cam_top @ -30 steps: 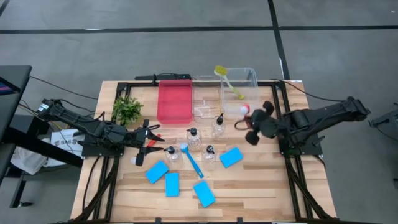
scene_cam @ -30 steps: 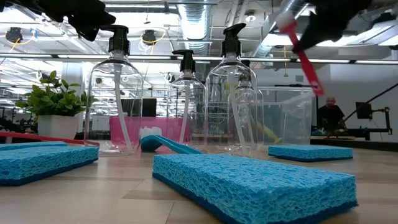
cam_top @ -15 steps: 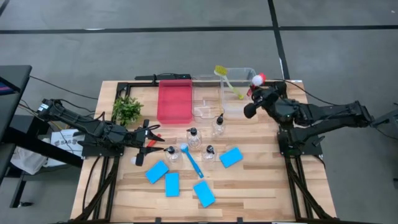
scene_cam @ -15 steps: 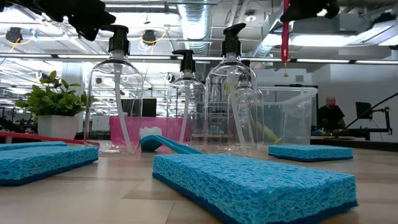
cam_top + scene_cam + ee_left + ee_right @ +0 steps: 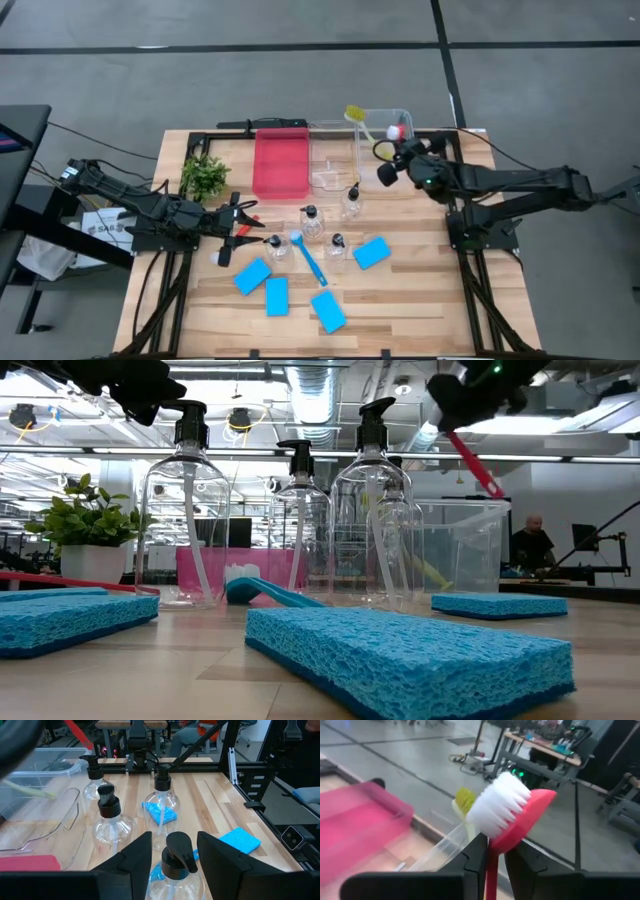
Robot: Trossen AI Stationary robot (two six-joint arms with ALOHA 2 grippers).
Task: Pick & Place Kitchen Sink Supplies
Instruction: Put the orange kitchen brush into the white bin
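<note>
Change: since the earlier frames the right arm has swung from the right side of the bench toward the upper centre-right of the high view, carrying the red brush over the clear bin; the left arm has not moved.
Bench: light wooden slatted bench point(image 5: 400, 300) filling the middle of the high view.
Red tray: flat red rectangular plastic tray point(image 5: 281, 163), upper centre.
Clear bin: clear plastic rectangular bin point(image 5: 385, 150) right of the tray, with a yellow-green long-handled brush point(image 5: 362, 128) lying in it.
Right gripper: right gripper point(image 5: 403, 152) above the bin's right part, jaws clenched on the handle of the red long-handled brush with white bristles point(image 5: 507, 810), head pointing up toward the frame's top edge.
Left gripper: left gripper point(image 5: 250, 228) at centre-left, low over the bench; jaws parted and empty, either side of the nearest pump top in its wrist view.
Plant: small green leafy plant point(image 5: 204, 176), upper left of the bench.
Sponges: four flat bright-blue rectangular sponges point(image 5: 276, 296), three lower centre, one right of centre.
Bottles: small clear bottles with black pump tops point(image 5: 311, 222), clustered at centre.
Blue brush: blue long-handled brush point(image 5: 309, 260) lying between bottles and sponges.
</note>
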